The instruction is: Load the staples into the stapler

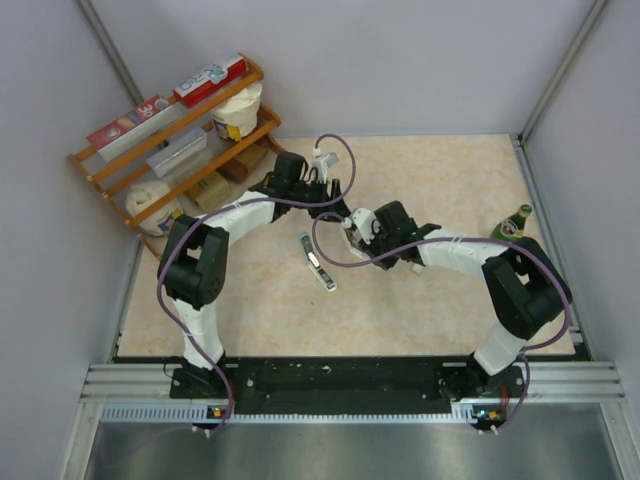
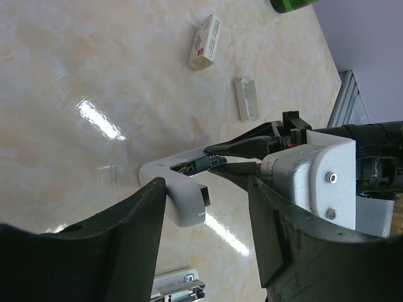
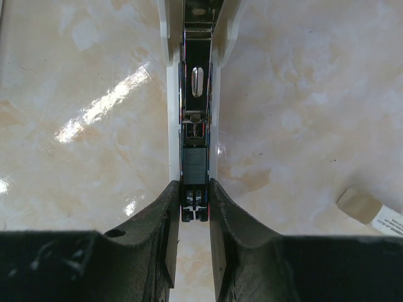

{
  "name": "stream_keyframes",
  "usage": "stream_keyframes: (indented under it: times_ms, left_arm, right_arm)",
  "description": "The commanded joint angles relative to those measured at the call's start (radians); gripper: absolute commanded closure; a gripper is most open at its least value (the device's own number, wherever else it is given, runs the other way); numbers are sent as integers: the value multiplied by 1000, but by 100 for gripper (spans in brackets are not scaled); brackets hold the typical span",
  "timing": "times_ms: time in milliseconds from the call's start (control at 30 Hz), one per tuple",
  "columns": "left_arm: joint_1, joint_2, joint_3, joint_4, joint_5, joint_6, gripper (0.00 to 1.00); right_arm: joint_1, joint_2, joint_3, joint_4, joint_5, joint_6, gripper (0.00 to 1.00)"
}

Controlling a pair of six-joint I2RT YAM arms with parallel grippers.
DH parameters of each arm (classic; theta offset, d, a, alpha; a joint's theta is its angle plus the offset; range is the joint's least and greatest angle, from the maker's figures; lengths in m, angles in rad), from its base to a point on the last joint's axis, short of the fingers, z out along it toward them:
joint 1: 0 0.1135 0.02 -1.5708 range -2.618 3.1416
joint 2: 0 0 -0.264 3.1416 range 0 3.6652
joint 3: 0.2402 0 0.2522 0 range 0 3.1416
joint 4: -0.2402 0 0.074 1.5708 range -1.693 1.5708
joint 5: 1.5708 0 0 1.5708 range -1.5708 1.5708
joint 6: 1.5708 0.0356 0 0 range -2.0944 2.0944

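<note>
The white stapler (image 3: 192,38) stands opened, its dark metal channel facing the right wrist camera. My right gripper (image 3: 194,189) is shut on the near end of that channel, one finger pressed to each side. A grey ribbed block (image 3: 194,165) sits in the channel just beyond the fingertips. In the left wrist view the stapler's rounded white end (image 2: 179,201) lies against one finger of my open left gripper (image 2: 206,187), with a gap to the other finger. The staples, a small white packet with a red mark (image 2: 204,50), lie on the table beyond, with a whitish piece (image 2: 247,97) beside them.
A second stapler (image 1: 317,262) lies opened on the table below the two grippers. A wooden rack (image 1: 175,140) with boxes and tubs stands at the back left. A green bottle (image 1: 511,224) stands at the right, by the wall.
</note>
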Motion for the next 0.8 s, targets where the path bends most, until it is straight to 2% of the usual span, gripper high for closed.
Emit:
stream_keyframes:
  times_ms: [0,333,767]
  left_arm:
    - [-31,-36,-5,63,58,-29,41]
    - [-29,-39,10,43,52,-8,41]
    - [1,-26,138,-135,-10,120,42]
  right_arm:
    - [20,19,47,-6,-3,-9,78]
    - [20,19,47,-7,-2,-9,78]
    - [20,19,47,-7,-3,-9,77]
